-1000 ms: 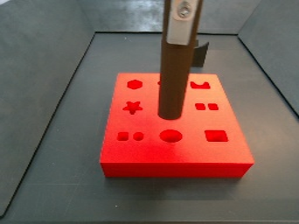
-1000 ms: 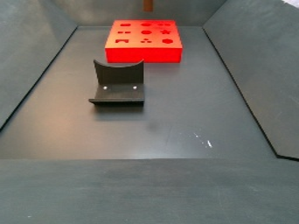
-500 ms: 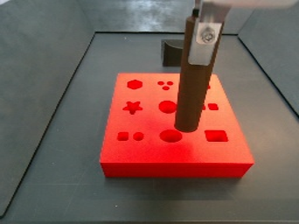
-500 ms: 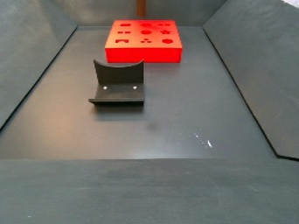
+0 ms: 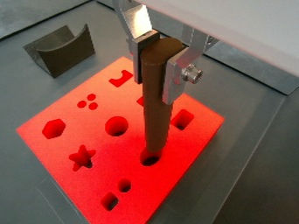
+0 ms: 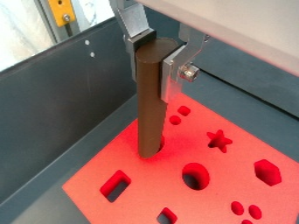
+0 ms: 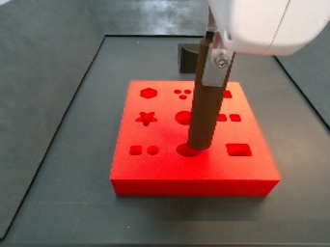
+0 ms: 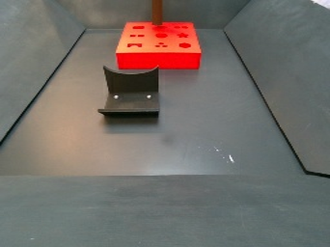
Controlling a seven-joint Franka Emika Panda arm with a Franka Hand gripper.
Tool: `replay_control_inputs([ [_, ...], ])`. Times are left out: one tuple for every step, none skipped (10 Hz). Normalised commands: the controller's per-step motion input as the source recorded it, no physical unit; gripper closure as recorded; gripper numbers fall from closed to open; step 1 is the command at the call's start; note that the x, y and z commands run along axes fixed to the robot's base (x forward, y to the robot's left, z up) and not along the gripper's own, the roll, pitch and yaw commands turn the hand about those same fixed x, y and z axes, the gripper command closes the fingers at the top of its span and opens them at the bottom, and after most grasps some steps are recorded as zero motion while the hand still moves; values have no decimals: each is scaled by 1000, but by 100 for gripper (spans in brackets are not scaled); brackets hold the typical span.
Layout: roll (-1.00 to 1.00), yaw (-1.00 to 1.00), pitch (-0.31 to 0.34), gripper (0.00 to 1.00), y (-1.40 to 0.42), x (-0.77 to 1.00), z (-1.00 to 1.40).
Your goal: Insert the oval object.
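The oval object (image 7: 203,106), a long dark brown peg, is held at its top between the fingers of my gripper (image 7: 215,56), which is shut on it. The peg hangs nearly upright over the red board (image 7: 154,164), slightly tilted. Its lower end is just above the round-oval hole (image 7: 191,150) in the board's front row, not yet in it. Both wrist views show the peg (image 5: 155,105) (image 6: 151,101) clamped by the gripper (image 5: 160,59) (image 6: 156,57), its tip just above the board (image 5: 70,131) (image 6: 140,188). In a side view only a short length of the peg shows above the board (image 8: 160,58).
The board has several other shaped holes, among them a star (image 7: 147,119), a hexagon (image 7: 150,94) and a rectangle (image 7: 238,150). The dark fixture (image 8: 129,92) stands on the floor away from the board and shows behind it (image 7: 191,56). Grey walls enclose the floor.
The gripper has moved the peg slightly sideways over the front-row hole and lowered it, so its lower end is now just above that hole.
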Motion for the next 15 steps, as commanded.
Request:
replay_control_inputs([
  [0,-23,0,100,0,0,-63],
  [0,-94,0,100,0,-71,0],
  [0,-20,0,100,0,0,-11],
  [0,0,0,100,0,0,-151],
  [0,-46,0,100,0,-163,-191],
  [17,-11,0,100,0,-149,-91],
  [0,0,0,100,-26,-54,-71],
  [0,0,-11,100,-103,0,-71],
  [-51,0,-20,100,-54,54,-103],
  [-36,0,-23,100,0,46,-160],
  [-10,0,-23,100,0,0,-214],
  [-9,0,-31,100,0,0,-240],
  [0,0,0,100,0,0,-126],
  [0,0,0,100,0,0,-83],
  [26,-20,-23,100,0,0,-400],
])
